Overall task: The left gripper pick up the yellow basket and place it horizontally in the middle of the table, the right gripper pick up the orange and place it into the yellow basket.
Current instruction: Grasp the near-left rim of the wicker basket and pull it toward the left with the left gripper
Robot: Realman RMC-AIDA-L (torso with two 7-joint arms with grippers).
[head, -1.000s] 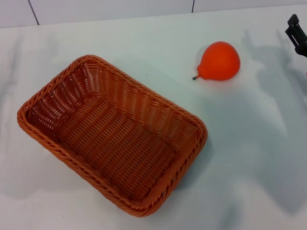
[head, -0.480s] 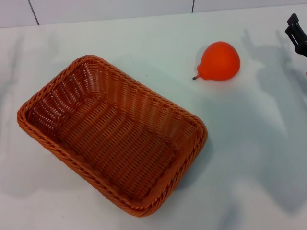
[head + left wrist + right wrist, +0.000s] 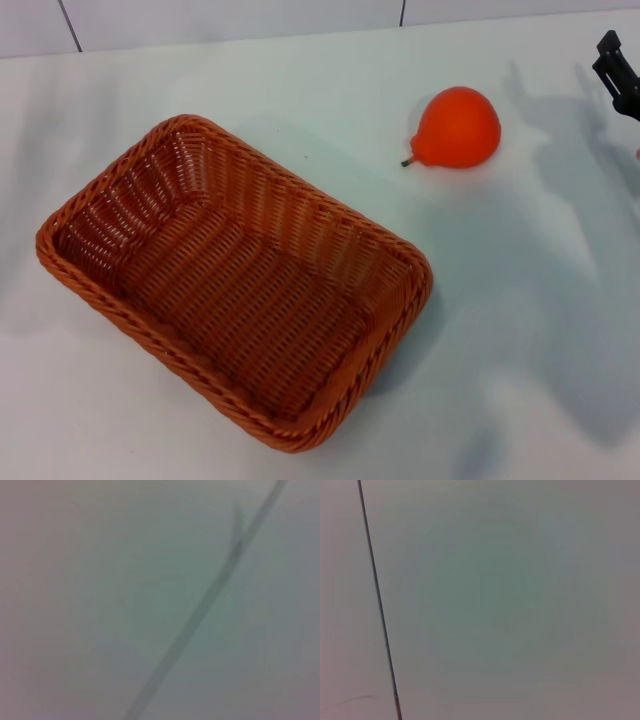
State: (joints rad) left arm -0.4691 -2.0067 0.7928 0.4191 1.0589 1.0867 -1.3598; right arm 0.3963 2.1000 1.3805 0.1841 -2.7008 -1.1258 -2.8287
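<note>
The basket [image 3: 235, 280], woven and orange-brown, lies empty and askew on the white table [image 3: 520, 300], left of centre in the head view. The orange [image 3: 457, 128] rests on the table behind and to the right of the basket, its stem pointing left. My right gripper [image 3: 620, 75] shows only as a black tip at the right edge, to the right of the orange and apart from it. My left gripper is out of view. Both wrist views show only pale surface with a dark seam line.
A white wall with dark vertical seams [image 3: 68, 25] runs along the table's far edge. Bare tabletop lies to the right of the basket and in front of the orange.
The shadow at the far left has shifted. The basket, the orange and the right gripper have not visibly moved.
</note>
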